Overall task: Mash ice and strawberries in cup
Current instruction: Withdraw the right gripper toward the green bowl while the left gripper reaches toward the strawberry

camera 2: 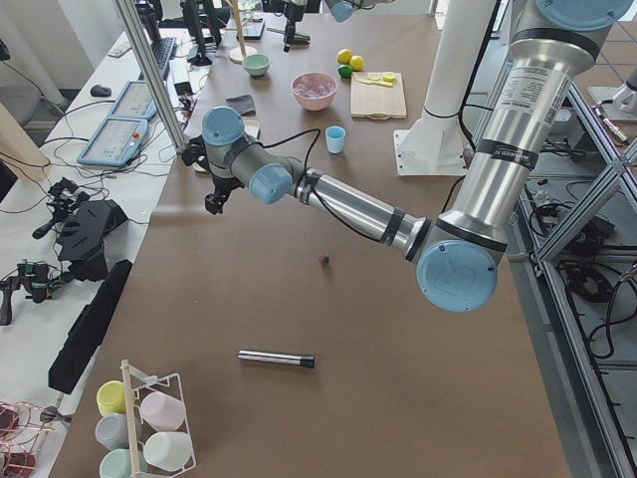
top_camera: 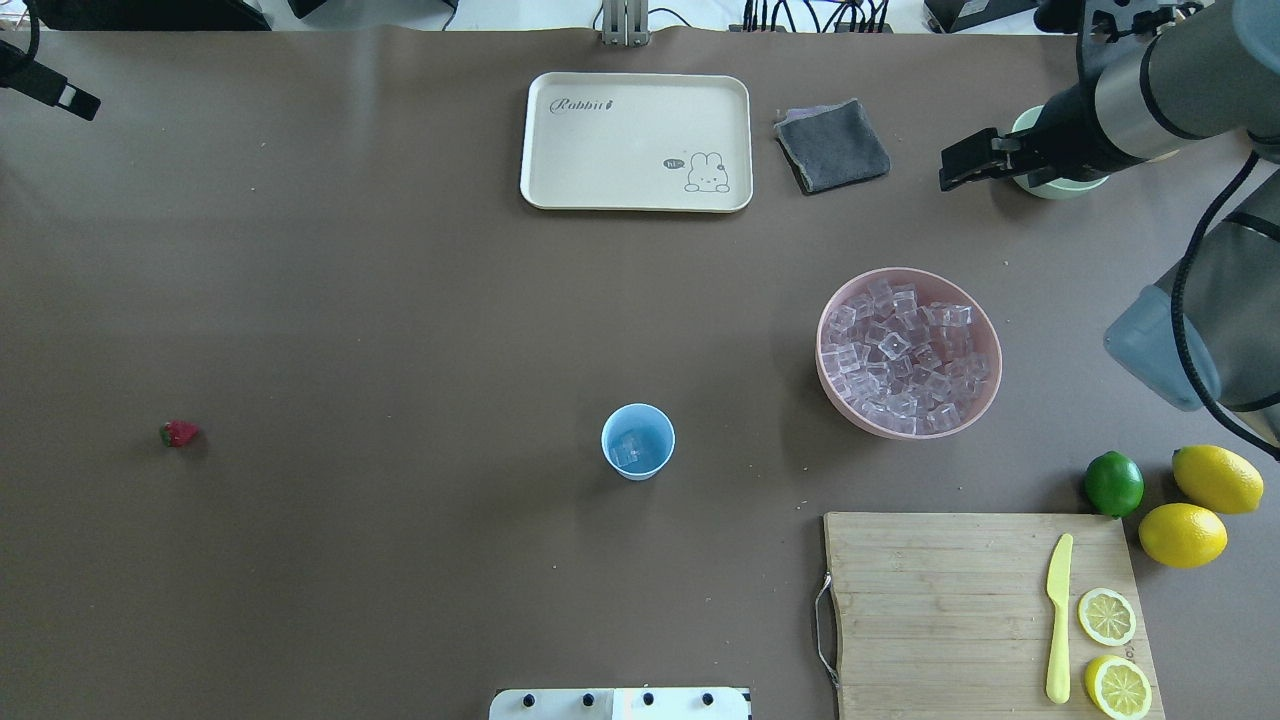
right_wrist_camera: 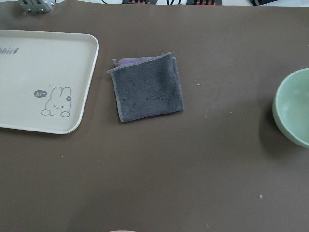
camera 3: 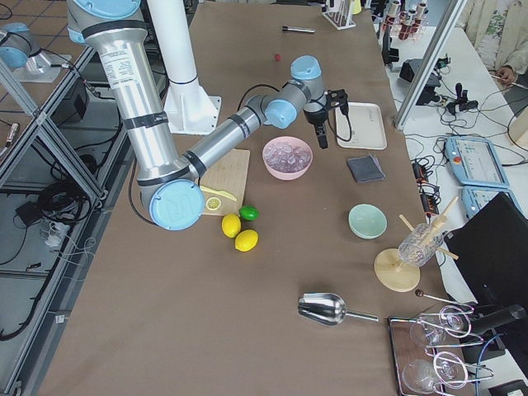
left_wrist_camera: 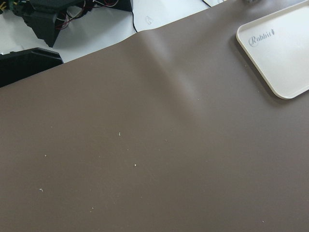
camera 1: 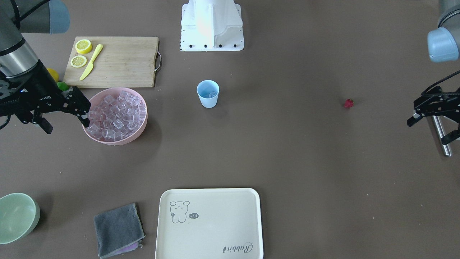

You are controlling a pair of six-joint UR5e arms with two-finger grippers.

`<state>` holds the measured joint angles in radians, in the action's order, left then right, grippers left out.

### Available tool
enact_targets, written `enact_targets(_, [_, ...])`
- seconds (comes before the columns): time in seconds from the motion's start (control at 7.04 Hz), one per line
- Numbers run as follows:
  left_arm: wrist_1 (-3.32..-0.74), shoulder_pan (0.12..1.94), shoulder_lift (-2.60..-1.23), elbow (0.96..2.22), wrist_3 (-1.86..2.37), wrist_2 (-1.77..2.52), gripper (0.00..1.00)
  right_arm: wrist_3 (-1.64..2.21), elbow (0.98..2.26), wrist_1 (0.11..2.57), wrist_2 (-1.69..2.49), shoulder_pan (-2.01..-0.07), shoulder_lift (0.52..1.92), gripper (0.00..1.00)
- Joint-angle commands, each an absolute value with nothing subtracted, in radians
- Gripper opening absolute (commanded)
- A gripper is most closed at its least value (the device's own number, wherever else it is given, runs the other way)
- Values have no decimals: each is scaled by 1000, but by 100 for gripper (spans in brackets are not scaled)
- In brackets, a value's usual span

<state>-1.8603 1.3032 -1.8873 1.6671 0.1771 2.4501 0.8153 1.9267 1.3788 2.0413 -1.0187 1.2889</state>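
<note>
The light blue cup (camera 1: 207,94) stands upright mid-table with an ice cube (top_camera: 632,452) inside. More ice (camera 1: 116,114) fills the pink bowl (top_camera: 985,385). One small red strawberry (camera 1: 348,103) lies on the bare table, far from the cup, and also shows in the overhead view (top_camera: 180,433). My right gripper (camera 1: 64,120) is open and empty, raised beside the pink bowl's outer edge. My left gripper (camera 1: 431,127) is open and empty, raised beyond the strawberry at the table's end. Neither wrist view shows the cup, ice or strawberry.
A metal rod (camera 1: 440,135) lies under my left gripper. A cutting board (top_camera: 980,610) holds lemon halves and a yellow knife. A lime (top_camera: 1113,483) and two lemons lie beside it. A cream tray (top_camera: 635,140), grey cloth (right_wrist_camera: 147,87) and green bowl (right_wrist_camera: 294,106) line the far edge.
</note>
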Motion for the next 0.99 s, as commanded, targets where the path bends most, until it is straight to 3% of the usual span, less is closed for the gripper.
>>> enact_targets(0.0, [-1852, 1197, -1872, 1667, 175, 2448, 98, 782, 1924, 1378, 2057, -1083, 1351, 100])
enact_targets(0.85, [-1953, 939, -1732, 1687, 123, 2428, 98, 795, 1927, 1387, 2045, -1199, 1433, 100])
